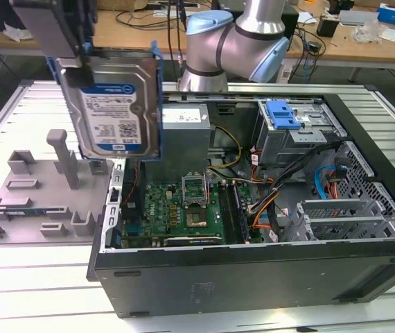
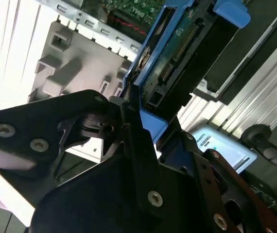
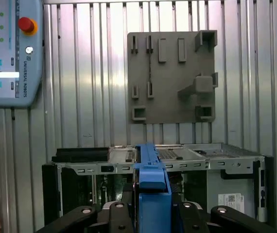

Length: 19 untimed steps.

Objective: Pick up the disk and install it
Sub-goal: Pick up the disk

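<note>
The disk, a silver hard drive with a white-and-blue label in a blue carrier bracket, hangs upright in the air at the exterior view's upper left. It is above the seam between the grey fixture plate and the open computer case. My gripper is shut on its upper end. In the second wrist view the black fingers clamp the blue bracket of the disk. In the first wrist view the disk shows edge-on in my gripper.
Inside the case are a motherboard, a power supply, cables and a metal drive cage with a blue latch. The arm's base stands behind the case. A teach pendant lies on the ribbed table beside the fixture plate.
</note>
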Each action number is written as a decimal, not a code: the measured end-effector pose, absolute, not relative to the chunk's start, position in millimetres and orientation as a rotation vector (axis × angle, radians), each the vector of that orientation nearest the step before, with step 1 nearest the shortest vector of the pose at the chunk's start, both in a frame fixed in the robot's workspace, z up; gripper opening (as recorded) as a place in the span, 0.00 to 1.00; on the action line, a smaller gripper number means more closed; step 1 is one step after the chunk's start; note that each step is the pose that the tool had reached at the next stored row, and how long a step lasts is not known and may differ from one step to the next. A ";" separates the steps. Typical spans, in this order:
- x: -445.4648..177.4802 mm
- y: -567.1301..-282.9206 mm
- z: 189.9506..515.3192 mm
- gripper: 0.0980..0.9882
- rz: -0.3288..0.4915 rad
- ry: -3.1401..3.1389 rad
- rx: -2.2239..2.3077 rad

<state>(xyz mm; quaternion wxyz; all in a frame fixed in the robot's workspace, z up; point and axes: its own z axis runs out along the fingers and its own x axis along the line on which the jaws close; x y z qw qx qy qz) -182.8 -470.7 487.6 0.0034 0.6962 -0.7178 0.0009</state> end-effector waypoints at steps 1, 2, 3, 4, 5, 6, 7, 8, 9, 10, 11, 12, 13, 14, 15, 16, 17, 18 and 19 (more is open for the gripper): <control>-175.0 -473.5 487.6 0.30 0.003 -2.250 2.182; -167.3 -476.2 487.6 0.30 0.003 -2.250 2.183; -163.3 -477.6 487.5 0.30 0.003 -2.250 2.183; -159.6 -478.9 487.5 0.30 0.003 -2.250 2.183; -152.7 -481.4 487.6 0.30 0.003 -2.250 2.183; -148.7 -482.9 487.6 0.30 0.003 -2.250 2.183; -143.5 -484.9 487.6 0.30 0.003 -2.250 2.183; -136.7 -487.5 487.6 0.30 0.003 -2.249 2.183; -130.4 -490.2 487.6 0.30 0.003 -2.249 2.183; -123.8 -493.2 487.6 0.30 0.002 -2.249 2.184; -119.8 -495.2 487.6 0.30 0.002 -2.249 2.183; -115.8 -497.1 487.6 0.30 0.002 -2.249 2.183; -108.7 -499.7 487.6 0.30 0.002 -2.249 2.183; -104.0 -501.2 487.5 0.30 0.002 -2.249 2.183; -93.4 -504.0 487.5 0.30 0.001 -2.249 2.183; -84.5 -505.7 487.5 0.30 0.001 -2.249 2.183; -75.2 -507.5 487.6 0.30 0.001 -2.249 2.183; -65.8 -509.2 487.6 0.30 0.001 -2.249 2.183; -58.7 -510.4 487.6 0.30 0.001 -2.249 2.183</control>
